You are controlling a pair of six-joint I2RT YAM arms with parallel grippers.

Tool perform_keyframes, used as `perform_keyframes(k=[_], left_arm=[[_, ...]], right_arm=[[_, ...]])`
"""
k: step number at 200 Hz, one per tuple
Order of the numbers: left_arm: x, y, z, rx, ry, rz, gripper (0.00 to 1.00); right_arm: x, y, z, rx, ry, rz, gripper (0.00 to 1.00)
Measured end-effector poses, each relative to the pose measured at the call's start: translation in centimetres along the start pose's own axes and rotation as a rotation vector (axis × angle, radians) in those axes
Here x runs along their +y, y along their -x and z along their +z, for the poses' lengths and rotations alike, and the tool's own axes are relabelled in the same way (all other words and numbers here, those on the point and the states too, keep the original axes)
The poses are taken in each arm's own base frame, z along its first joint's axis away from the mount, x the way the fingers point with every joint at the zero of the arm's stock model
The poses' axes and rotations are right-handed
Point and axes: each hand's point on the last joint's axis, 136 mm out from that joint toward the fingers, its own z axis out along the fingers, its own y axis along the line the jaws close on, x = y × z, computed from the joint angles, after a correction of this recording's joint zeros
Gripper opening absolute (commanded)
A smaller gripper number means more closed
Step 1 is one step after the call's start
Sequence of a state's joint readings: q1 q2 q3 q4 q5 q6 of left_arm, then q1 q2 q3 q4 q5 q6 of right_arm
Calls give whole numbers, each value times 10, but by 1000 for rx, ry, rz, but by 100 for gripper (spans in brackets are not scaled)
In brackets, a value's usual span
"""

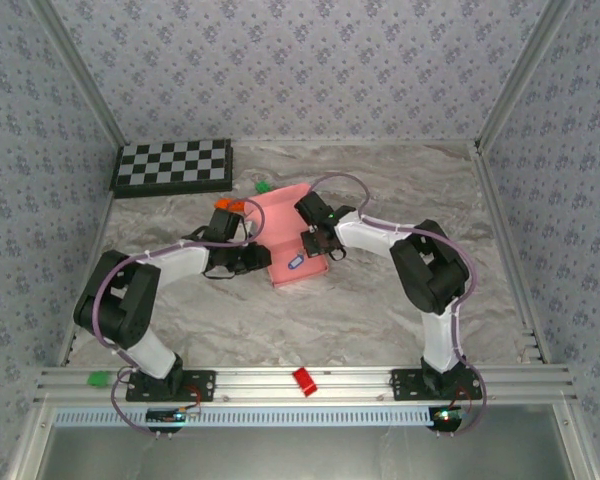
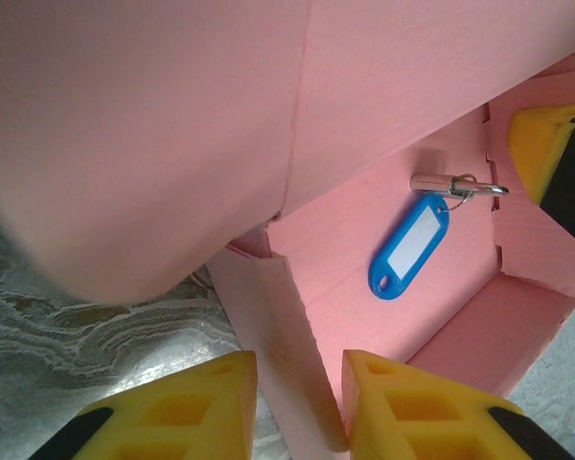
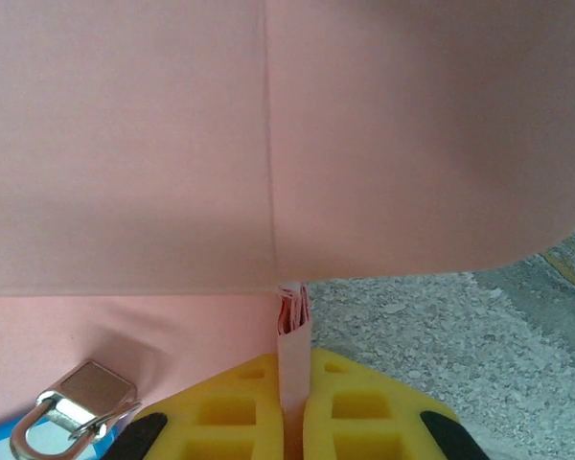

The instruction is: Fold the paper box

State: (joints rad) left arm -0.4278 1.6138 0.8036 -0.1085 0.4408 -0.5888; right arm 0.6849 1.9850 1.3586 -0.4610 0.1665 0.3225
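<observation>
- Salmon-pink thin-card paper box (image 1: 285,225) sits mid-table between the two arms, on the grey marbled table (image 1: 380,310). It is partly formed: side walls are up and a big flap rises at the far end.
- Left claw (image 2: 300,369): yellow fingers (image 2: 187,412) stand apart astride the box's left side wall. A sliver of table shows between the card and one finger, so no tight pinch is visible; I read it as partly closed around the wall.
- Right claw (image 3: 292,374): clenched on the paper box, with the yellow pads pressed flat on either side of an upright strip of the right wall.
- One of the right claw's yellow fingers is also visible in the left wrist view, at the far wall of the box.
- Inside the box, on its floor, lies a blue plastic key tag with a white label (image 2: 409,247), next to a small silver padlock (image 3: 77,402).
- A large pink panel overhangs both wrist cameras, creased down the middle.
- Black-and-white checkerboard (image 1: 173,167) lies at the far-left corner of the table, well apart from the box.
- Small green bit (image 1: 263,186) and small orange bit (image 1: 227,205) lie just beside the box's far-left edge.
- Red block (image 1: 304,381) rests on the near rail between the arm bases.
</observation>
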Motion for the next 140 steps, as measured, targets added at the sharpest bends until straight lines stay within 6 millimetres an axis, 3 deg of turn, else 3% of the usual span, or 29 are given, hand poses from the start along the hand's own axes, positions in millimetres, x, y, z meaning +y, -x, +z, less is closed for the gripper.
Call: perform_keyframes(k=[140], left_arm=[[0, 0, 1, 4, 3, -2, 29]], right_arm=[[1, -2, 2, 21, -54, -29, 8]])
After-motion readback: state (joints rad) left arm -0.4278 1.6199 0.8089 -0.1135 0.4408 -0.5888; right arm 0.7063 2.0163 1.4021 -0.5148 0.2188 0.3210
